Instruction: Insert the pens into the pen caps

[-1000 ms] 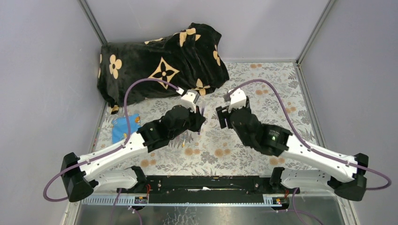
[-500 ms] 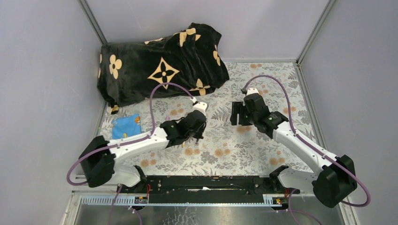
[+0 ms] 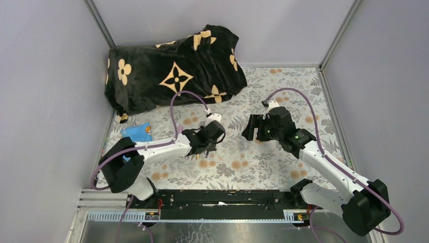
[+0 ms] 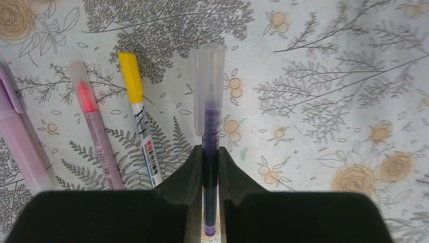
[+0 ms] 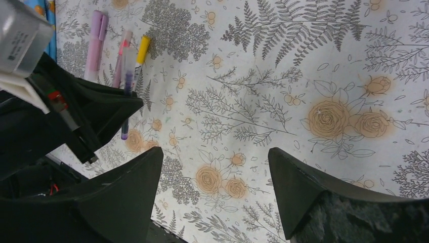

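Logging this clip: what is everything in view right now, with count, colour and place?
blanket: one, black with tan flowers, far left corner
card: one, blue, left table edge
tablecloth: one, pale floral, covering the table
held pen: one, dark violet, clear cap over its tip, in left claw
loose pens: three, lilac, pink, white with yellow cap, side by side beside the held pen
left claw: one, black, shut on held pen
right claw: one, black, open, empty
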`<state>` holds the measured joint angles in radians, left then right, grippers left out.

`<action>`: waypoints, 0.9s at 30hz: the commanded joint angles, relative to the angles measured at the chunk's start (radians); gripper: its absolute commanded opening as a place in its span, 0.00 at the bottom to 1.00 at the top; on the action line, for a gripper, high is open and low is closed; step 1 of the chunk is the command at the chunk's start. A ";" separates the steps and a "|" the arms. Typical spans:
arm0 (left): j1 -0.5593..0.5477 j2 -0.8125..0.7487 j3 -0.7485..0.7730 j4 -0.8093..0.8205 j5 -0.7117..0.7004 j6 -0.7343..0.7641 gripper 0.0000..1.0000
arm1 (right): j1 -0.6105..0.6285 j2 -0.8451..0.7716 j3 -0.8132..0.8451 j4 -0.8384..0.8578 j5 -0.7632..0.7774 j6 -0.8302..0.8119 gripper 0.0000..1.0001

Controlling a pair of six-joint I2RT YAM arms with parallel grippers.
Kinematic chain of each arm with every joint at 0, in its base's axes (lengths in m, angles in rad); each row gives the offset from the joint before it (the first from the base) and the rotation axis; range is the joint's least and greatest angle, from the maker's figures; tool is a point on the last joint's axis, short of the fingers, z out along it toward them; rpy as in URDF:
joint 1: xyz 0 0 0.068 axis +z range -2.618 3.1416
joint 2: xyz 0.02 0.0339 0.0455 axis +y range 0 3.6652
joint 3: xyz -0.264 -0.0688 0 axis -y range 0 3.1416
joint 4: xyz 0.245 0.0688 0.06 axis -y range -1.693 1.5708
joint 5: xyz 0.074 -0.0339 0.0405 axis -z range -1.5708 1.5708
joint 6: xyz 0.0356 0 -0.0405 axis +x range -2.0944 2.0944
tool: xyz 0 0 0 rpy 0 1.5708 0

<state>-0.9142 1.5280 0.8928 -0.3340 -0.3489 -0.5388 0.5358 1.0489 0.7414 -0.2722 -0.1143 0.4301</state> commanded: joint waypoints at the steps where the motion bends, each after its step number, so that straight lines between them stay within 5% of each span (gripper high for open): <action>1: 0.020 0.033 -0.026 0.008 -0.046 -0.026 0.06 | -0.002 -0.013 -0.009 0.049 -0.045 0.029 0.86; 8: 0.033 0.067 -0.033 0.018 -0.049 -0.028 0.08 | -0.002 -0.015 -0.016 0.046 -0.045 0.041 0.95; 13: 0.035 0.089 -0.024 0.014 -0.054 -0.033 0.19 | -0.002 -0.010 -0.017 0.050 -0.053 0.046 0.99; 17: 0.039 0.093 -0.023 0.011 -0.065 -0.033 0.31 | -0.002 0.000 -0.021 0.057 -0.063 0.047 1.00; 27: 0.048 0.048 0.008 0.005 -0.072 -0.012 0.38 | -0.002 -0.005 -0.032 0.056 -0.035 0.059 1.00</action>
<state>-0.8730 1.6161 0.8673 -0.3363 -0.3840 -0.5587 0.5358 1.0508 0.7120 -0.2489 -0.1520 0.4728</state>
